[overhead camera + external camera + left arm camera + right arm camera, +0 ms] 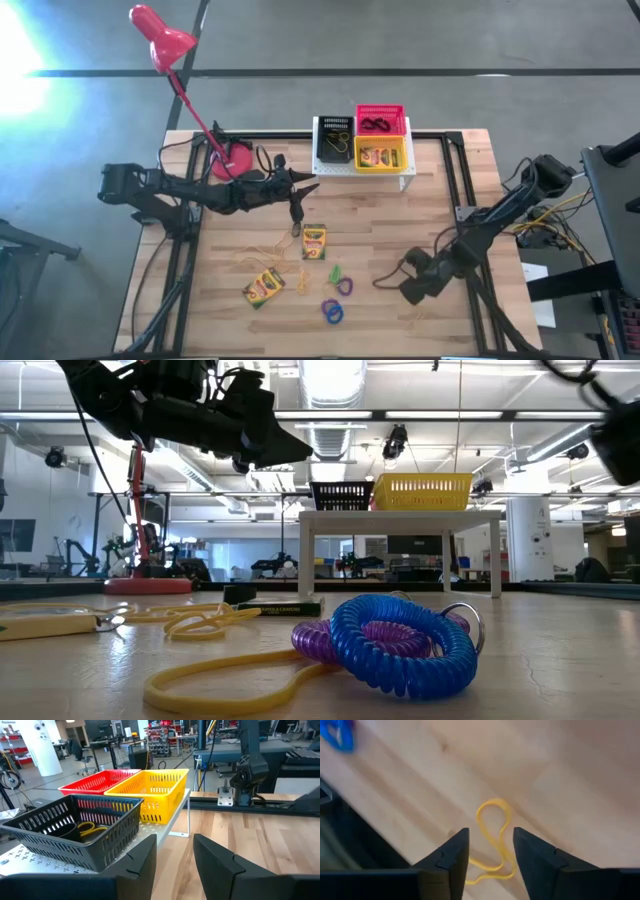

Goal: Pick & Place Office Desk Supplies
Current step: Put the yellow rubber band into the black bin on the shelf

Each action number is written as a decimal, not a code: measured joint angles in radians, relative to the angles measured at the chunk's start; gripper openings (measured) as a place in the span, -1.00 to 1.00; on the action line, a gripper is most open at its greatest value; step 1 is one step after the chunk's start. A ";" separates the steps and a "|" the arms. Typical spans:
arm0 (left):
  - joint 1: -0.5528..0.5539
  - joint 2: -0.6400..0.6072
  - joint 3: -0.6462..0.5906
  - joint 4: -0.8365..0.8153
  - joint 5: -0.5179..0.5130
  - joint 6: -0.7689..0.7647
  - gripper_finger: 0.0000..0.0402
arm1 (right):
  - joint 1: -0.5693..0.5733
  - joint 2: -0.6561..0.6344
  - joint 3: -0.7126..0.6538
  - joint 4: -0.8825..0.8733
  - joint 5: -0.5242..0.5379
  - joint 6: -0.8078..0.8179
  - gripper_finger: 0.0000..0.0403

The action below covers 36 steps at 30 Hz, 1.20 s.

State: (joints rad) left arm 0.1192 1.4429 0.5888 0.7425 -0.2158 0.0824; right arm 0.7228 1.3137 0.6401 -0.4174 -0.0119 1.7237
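Observation:
Two yellow-and-green crayon boxes [314,242] [264,288] lie flat on the wooden table. Green [335,272], purple [344,286] and blue [332,312] elastic rings lie near the front middle, among loose yellow rubber bands [258,250]. My right gripper [490,855] slants down, open, just above one yellow rubber band [492,837] near the front edge; its fingers stand on either side of the band without touching it. My left gripper [175,860] hangs open and empty above the table, level, facing the baskets.
A white perforated stand [318,170] at the far middle bears a black basket [75,827] holding yellow-handled scissors, a red basket [102,780] and a yellow basket [150,790]. A red desk lamp [235,158] stands at the far left. Bare wood lies to the right.

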 joint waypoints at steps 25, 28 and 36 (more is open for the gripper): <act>0.002 0.000 -0.001 -0.052 0.000 0.042 -0.34 | 0.027 0.526 0.454 -0.457 -0.149 -0.366 -0.41; 0.002 0.000 -0.001 -0.053 0.000 0.041 -0.34 | 0.026 0.501 0.404 -0.390 -0.170 -0.371 -0.45; 0.002 0.001 -0.006 -0.069 0.000 0.025 -0.34 | 0.030 0.403 0.299 -0.304 -0.122 -0.332 -0.78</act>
State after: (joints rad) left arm 0.1211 1.4437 0.5831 0.6740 -0.2161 0.1071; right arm 0.7531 1.7168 0.9396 -0.7210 -0.1337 1.3921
